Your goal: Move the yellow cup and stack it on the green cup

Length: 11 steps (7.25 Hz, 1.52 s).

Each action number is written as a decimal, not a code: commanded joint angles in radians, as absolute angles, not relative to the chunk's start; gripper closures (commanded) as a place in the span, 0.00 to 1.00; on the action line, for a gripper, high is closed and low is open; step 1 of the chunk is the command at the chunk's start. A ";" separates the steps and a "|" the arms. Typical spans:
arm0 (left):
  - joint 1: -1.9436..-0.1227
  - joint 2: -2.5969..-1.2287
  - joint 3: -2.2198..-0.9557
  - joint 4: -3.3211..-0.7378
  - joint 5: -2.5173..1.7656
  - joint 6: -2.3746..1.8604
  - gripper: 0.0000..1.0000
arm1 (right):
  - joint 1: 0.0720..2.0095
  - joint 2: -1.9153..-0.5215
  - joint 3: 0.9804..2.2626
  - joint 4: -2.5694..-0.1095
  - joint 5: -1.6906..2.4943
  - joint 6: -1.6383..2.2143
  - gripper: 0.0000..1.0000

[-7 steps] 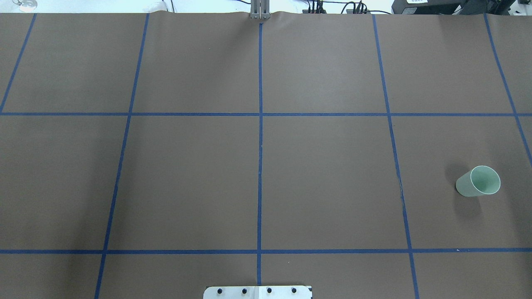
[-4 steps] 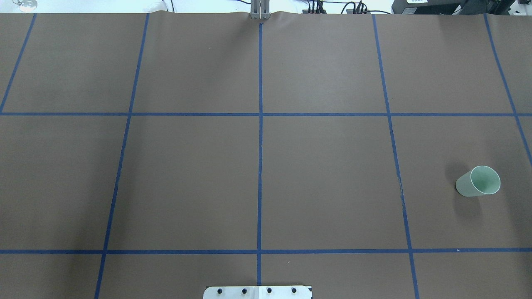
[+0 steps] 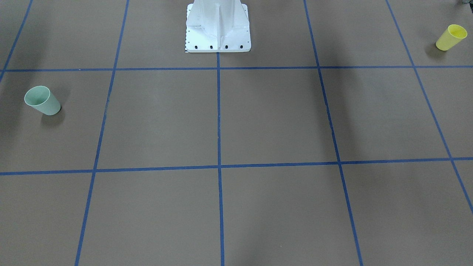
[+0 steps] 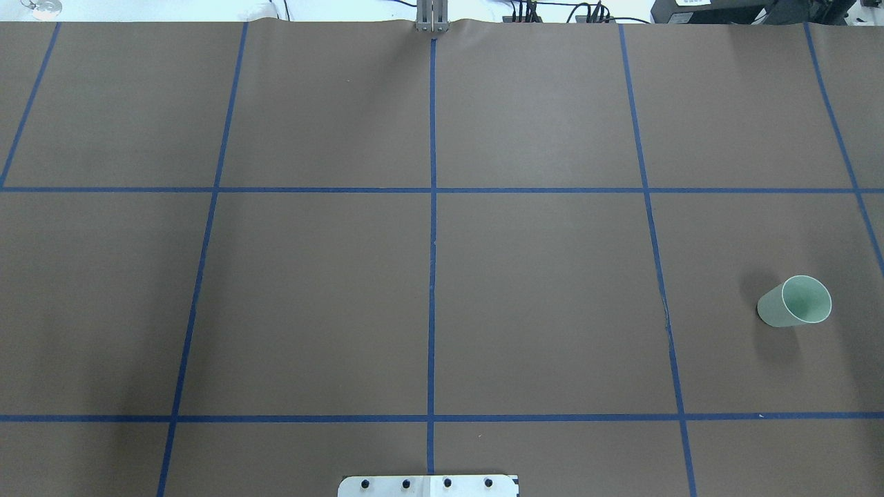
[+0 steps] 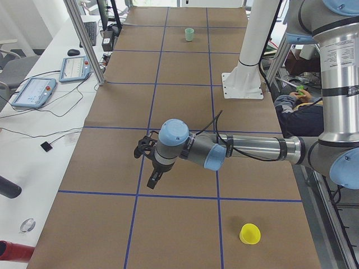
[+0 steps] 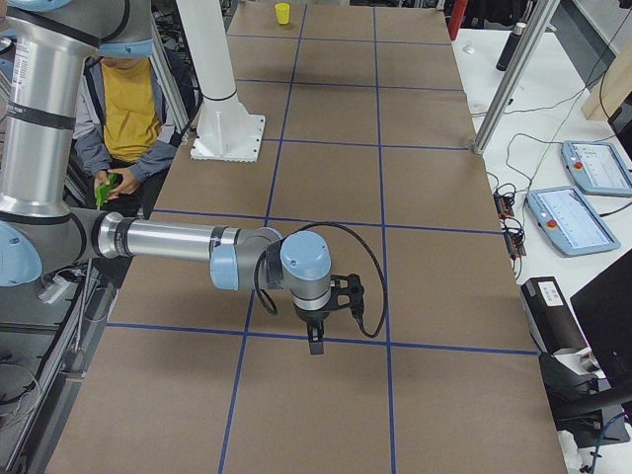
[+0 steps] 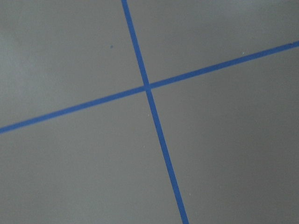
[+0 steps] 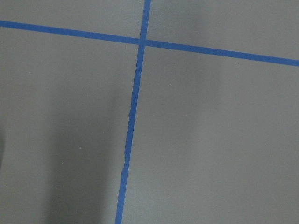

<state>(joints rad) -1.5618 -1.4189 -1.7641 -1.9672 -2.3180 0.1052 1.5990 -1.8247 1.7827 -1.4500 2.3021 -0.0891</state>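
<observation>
The yellow cup stands upright near the table's end on my left side; it also shows in the exterior left view and far off in the exterior right view. It is outside the overhead view. The green cup stands upright near the table's opposite end, on my right side. My left gripper hangs above the table, well away from the yellow cup; I cannot tell whether it is open. My right gripper hangs above a tape line; I cannot tell its state either. Both wrist views show only paper and tape.
The table is covered in brown paper with a blue tape grid. The white robot pedestal stands at the middle of the near edge. A seated person is beside the base. Aluminium posts and tablets stand along the far side.
</observation>
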 commanded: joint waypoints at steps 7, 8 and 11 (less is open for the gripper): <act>-1.560 -1.462 -1.778 -2.043 -2.198 -0.448 0.00 | 1.598 -1.825 1.701 -1.440 2.345 -0.086 0.00; -1.556 -1.453 -1.778 -2.078 -2.145 -0.575 0.00 | 1.598 -1.827 1.694 -1.440 2.345 -0.087 0.00; -1.389 -1.445 -1.779 -2.054 -1.741 -0.954 0.00 | 1.598 -1.833 1.692 -1.440 2.347 -0.089 0.00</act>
